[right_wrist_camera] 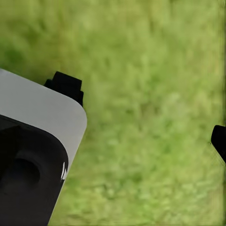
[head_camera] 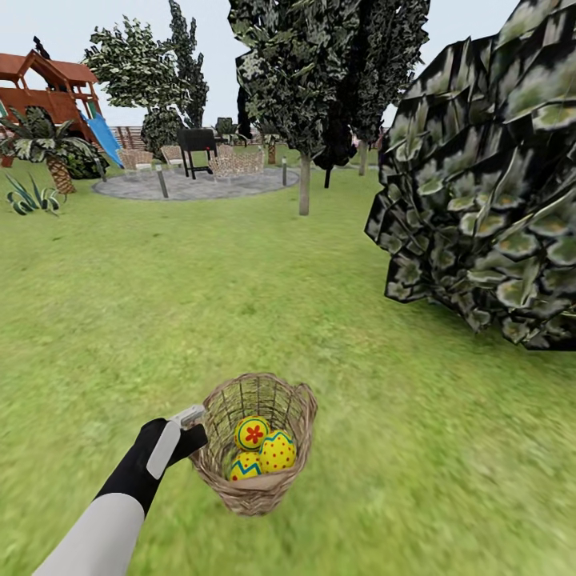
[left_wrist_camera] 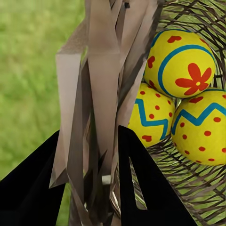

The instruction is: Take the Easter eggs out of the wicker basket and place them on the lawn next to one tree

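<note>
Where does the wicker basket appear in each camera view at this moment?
Head view: wicker basket at bottom centre, left end effector at its rim.
Left wrist view: its wall between the fingers, eggs inside.
Right wrist view: not in it, just lawn.
Shared landmark: lawn.

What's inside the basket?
Three Easter eggs sit together inside the wicker basket: yellow, with red dots, blue zigzags and a red flower. Their undersides and the basket floor beneath them are hidden.

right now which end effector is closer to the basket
Left. The left end effector is at the basket, its fingers straddling the woven rim beside the eggs. The right end effector hangs over bare grass, no basket near it.
</note>
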You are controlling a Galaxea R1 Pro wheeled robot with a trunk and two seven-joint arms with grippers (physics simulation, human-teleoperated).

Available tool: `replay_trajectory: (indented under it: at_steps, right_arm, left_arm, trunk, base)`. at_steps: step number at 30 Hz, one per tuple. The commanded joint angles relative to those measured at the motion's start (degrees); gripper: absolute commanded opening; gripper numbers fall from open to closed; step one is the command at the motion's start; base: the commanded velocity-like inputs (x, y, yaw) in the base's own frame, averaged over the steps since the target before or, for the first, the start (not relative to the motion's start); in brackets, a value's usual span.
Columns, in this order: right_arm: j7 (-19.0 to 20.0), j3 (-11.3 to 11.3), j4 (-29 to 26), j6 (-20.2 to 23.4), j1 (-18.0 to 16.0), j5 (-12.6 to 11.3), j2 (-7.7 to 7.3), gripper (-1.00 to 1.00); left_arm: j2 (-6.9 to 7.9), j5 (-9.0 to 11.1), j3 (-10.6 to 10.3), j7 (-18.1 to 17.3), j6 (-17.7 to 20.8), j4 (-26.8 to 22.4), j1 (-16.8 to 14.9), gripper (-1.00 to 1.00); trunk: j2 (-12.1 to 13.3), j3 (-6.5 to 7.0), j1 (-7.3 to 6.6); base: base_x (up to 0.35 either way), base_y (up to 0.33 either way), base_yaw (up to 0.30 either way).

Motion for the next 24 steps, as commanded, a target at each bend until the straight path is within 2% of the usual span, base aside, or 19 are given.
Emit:
replay_trajectory:
  at_steps: [1, 19, 21, 24]
  right_arm:
    - [-0.28, 0.1, 0.23, -0.26, -0.09, 0.3, 0.0, 1.0]
    - [-0.28, 0.1, 0.23, -0.26, -0.09, 0.3, 0.0, 1.0]
    - [-0.28, 0.1, 0.23, -0.26, -0.09, 0.3, 0.0, 1.0]
    - [-0.28, 0.1, 0.23, -0.26, -0.09, 0.3, 0.0, 1.0]
  left_arm:
    - [-0.06, 1.02, 0.19, 0.46, 0.06, -0.1, -0.04, -1.0]
    - [-0.06, 1.02, 0.19, 0.46, 0.06, -0.17, -0.05, -1.0]
    - [-0.06, 1.02, 0.02, 0.47, 0.19, -2.09, -0.03, -1.0]
    - [-0.06, 1.02, 0.0, 0.46, 2.5, -4.33, 0.03, -1.0]
  trunk:
    - [-0.03, -0.05, 0.03]
    - [-0.03, -0.05, 0.03]
    - [-0.03, -0.05, 0.03]
    - [-0.03, -0.05, 0.03]
  base:
    - [0.319, 0.0, 0.0]
    - [0.319, 0.0, 0.0]
    - [0.319, 0.0, 0.0]
    - [0.319, 0.0, 0.0]
